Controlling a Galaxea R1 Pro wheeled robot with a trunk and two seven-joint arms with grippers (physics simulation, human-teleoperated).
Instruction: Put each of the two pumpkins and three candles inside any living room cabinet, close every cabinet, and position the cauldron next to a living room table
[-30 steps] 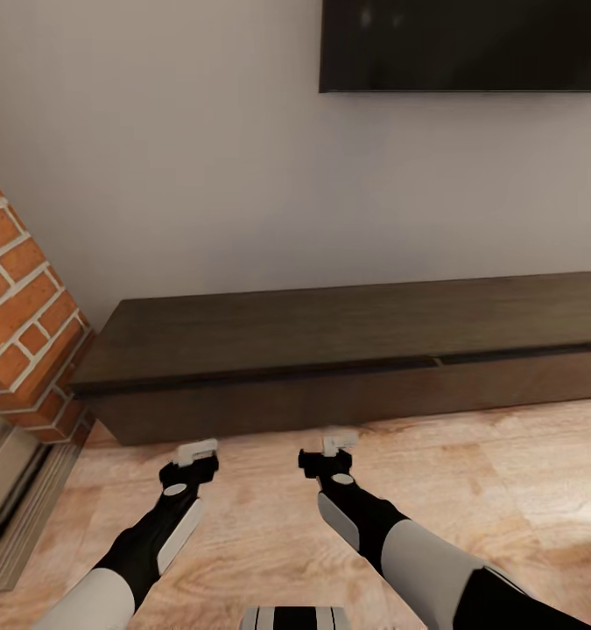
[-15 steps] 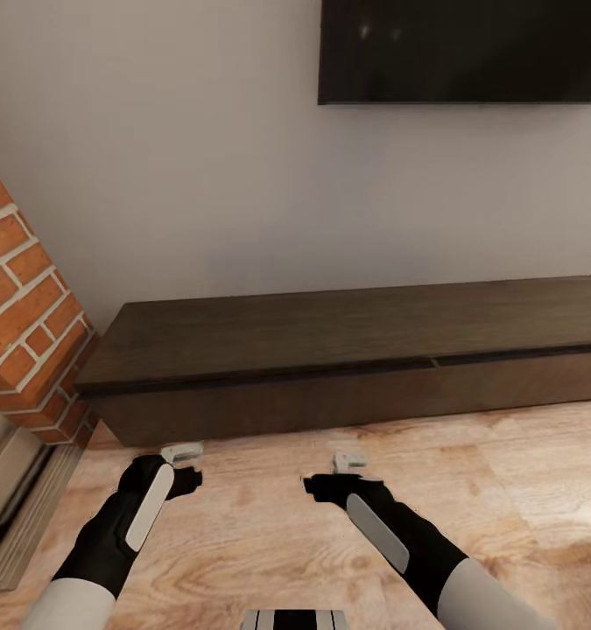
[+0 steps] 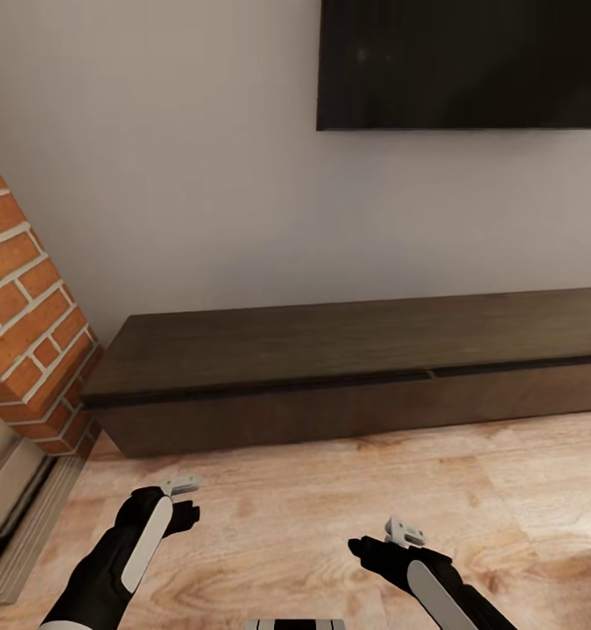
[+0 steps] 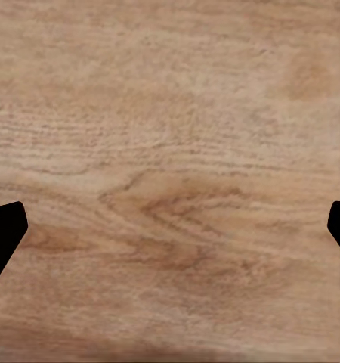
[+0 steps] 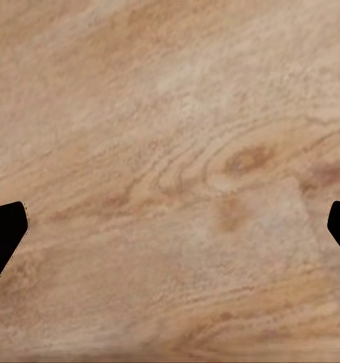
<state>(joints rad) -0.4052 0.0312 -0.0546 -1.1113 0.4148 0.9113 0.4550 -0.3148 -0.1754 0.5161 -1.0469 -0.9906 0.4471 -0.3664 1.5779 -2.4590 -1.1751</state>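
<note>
The long, low dark brown cabinet (image 3: 330, 372) stands against the wall ahead, and all the drawer fronts in view are shut. My left gripper (image 3: 179, 484) hangs over the wooden floor in front of the cabinet's left end. In the left wrist view its fingertips (image 4: 4, 234) sit wide apart, open and empty, with only floor between them. My right gripper (image 3: 403, 530) is lower and further back from the cabinet. It is open too, fingertips (image 5: 5, 231) spread over bare floor. Pumpkins, candles and cauldron are out of view.
A brick fireplace (image 3: 28, 341) with a stone hearth rises at the left, close to the cabinet's end. A dark television (image 3: 461, 61) hangs on the wall above the cabinet. Wooden floor (image 3: 286, 525) lies between me and the cabinet.
Both arms have drawn back from the cabinet toward me, the right one further and to the right. The view has tilted up a little, so the television sits lower in the picture.
</note>
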